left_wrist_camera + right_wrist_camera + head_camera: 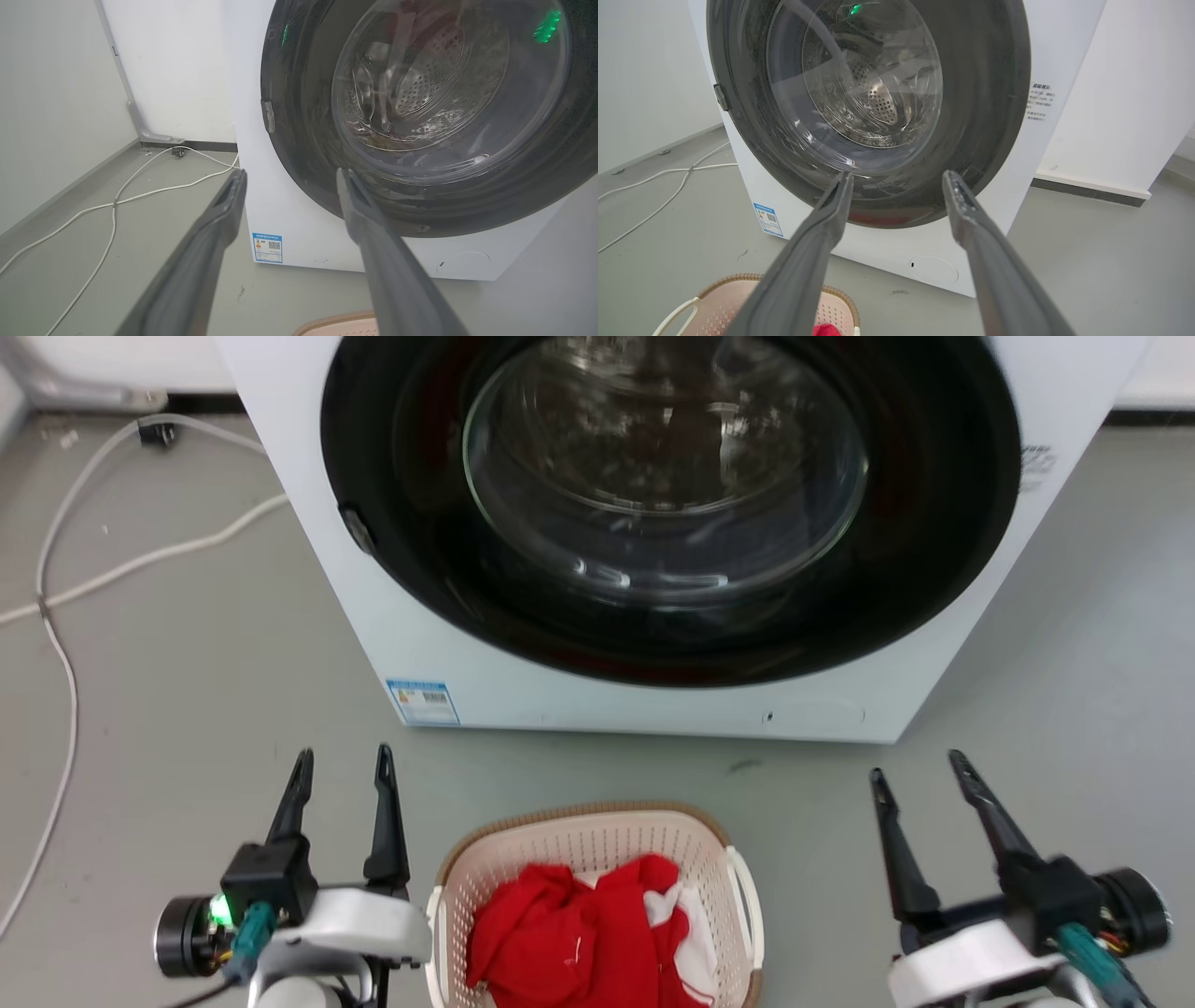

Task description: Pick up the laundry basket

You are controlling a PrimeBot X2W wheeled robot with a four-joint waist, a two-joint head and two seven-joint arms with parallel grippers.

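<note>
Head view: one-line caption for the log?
Laundry basket of red clothes before the washing machine, both jaws open either side.

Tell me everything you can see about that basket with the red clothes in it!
The laundry basket is cream-white plastic full of little holes, with rounded corners, a brown woven-looking rim and white side handles. It sits upright on the grey floor in front of the washing machine, not touching it. Crumpled red clothes and something white lie inside. The left end effector and right end effector, both open, flank it without gripping it.
</note>
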